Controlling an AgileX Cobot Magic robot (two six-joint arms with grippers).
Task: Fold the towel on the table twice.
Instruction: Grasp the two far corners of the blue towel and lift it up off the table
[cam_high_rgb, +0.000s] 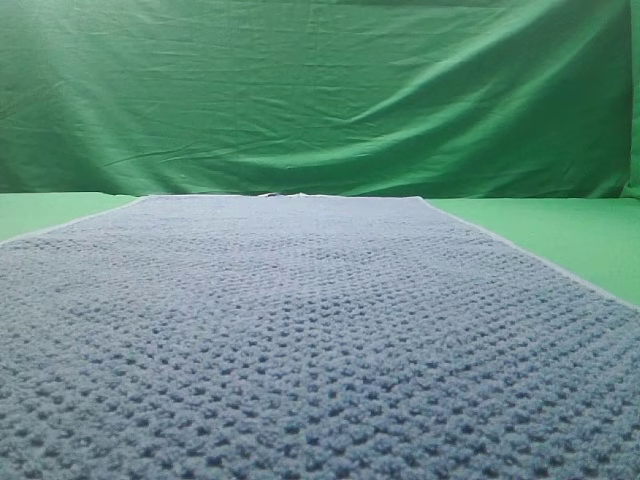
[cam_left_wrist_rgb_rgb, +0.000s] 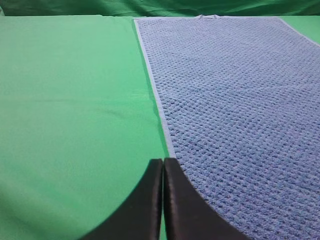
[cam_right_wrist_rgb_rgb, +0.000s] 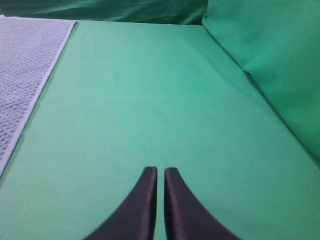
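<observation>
Two pairs of black jaws stand pressed together and empty, neither one grasping cloth. The left gripper (cam_left_wrist_rgb_rgb: 163, 161) hangs above the towel's left hem, its tips just over the pale edge where weave meets bare green. The right gripper (cam_right_wrist_rgb_rgb: 160, 170) hangs over bare table (cam_right_wrist_rgb_rgb: 150, 100), well apart from the towel's right hem, which shows only at the far left of that wrist view.

The towel (cam_high_rgb: 300, 330), blue-grey and waffle-woven, lies spread flat and unfolded along the middle of the table, its long axis running away from the high camera towards the wrinkled green backdrop (cam_high_rgb: 320, 90). Both long hems lie straight, and the far edge sits near the foot of the backdrop. Neither arm appears in the high view.

No fold has been made, so the job appears to stand at its very start, with the first approach to the cloth in hand. The next move likely calls for both sets of jaws to part, drop to matching corners or hem points on either side, pinch the edge cleanly without bunching, then lift and carry it over together. The right arm has farther to travel inward.
</observation>
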